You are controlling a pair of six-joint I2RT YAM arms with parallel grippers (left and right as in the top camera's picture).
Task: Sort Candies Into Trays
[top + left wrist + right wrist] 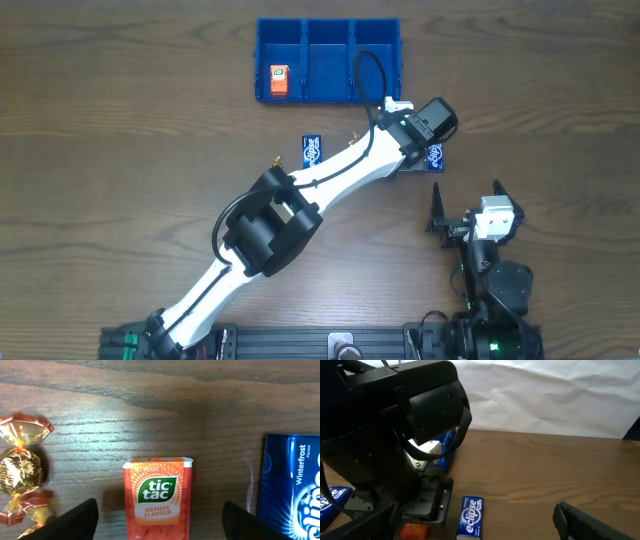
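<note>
An orange candy box [157, 505] lies flat on the wood between the fingers of my left gripper [160, 515], which stands open just above it. That gripper [413, 152] is stretched across to the right of the table's middle. A gold-wrapped candy [20, 470] lies to one side of the box and a blue gum pack [292, 485] to the other. The blue tray [328, 97] with three compartments holds another orange box [279, 82] in its left compartment. My right gripper [468, 207] is open and holds nothing, near the front right.
A second blue gum pack [311, 151] lies below the tray. The right wrist view shows the blue gum pack [471, 517] beside the left arm's wrist [395, 435]. The left arm [300, 200] crosses the table diagonally.
</note>
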